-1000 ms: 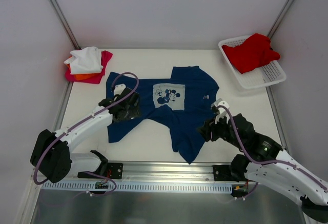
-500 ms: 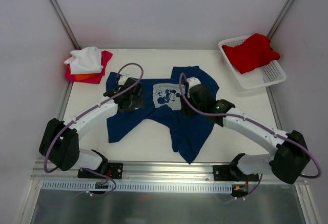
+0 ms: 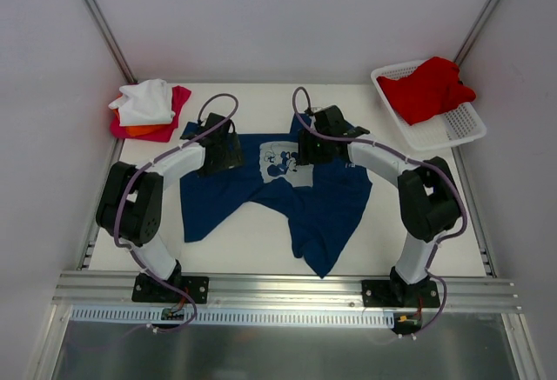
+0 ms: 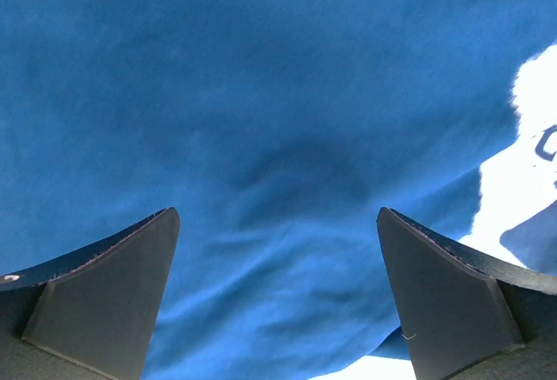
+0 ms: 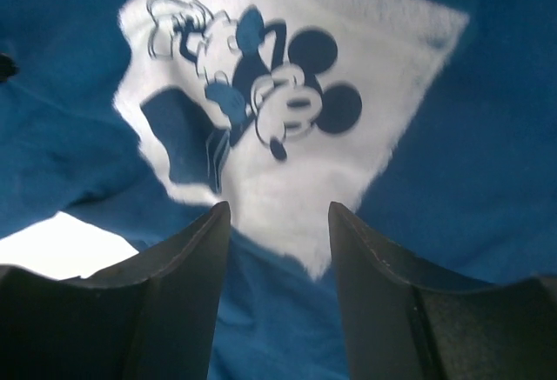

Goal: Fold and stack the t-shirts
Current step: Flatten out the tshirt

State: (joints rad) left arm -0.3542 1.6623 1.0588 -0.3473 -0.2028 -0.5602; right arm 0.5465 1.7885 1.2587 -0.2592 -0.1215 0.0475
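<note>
1. In the upper left of the top view, a stack of t-shirts [image 3: 146,112] lies on the counter [image 3: 252,250]. A crumpled white t-shirt [image 3: 144,97] is on top, an orange t-shirt [image 3: 139,127] shows as a strip beneath it, and a magenta t-shirt [image 3: 178,99] is lowest.
2. Just right of the stack, the left fingers [image 3: 221,156] are over the upper left part of the navy t-shirt [image 3: 318,210]. They are released wide with nothing between them. The left wrist view shows mostly gently wrinkled blue cloth below. Whether the tips touch the cloth cannot be told.
3. The navy t-shirt lies rumpled in the middle of the counter, front side up. One part reaches toward the lower left, and a longer part narrows toward the bottom centre.
4. Its white chest print [image 3: 283,163] lies between the two arms' ends.
5. The right fingers [image 3: 308,150] are at the print's right edge. They are parted partway and grasp nothing. In the right wrist view the print shows in the gap between them.
6. In the upper right, a white lattice basket [image 3: 457,128] holds a heaped red t-shirt [image 3: 426,89], which hangs over the basket's far rim.
</note>
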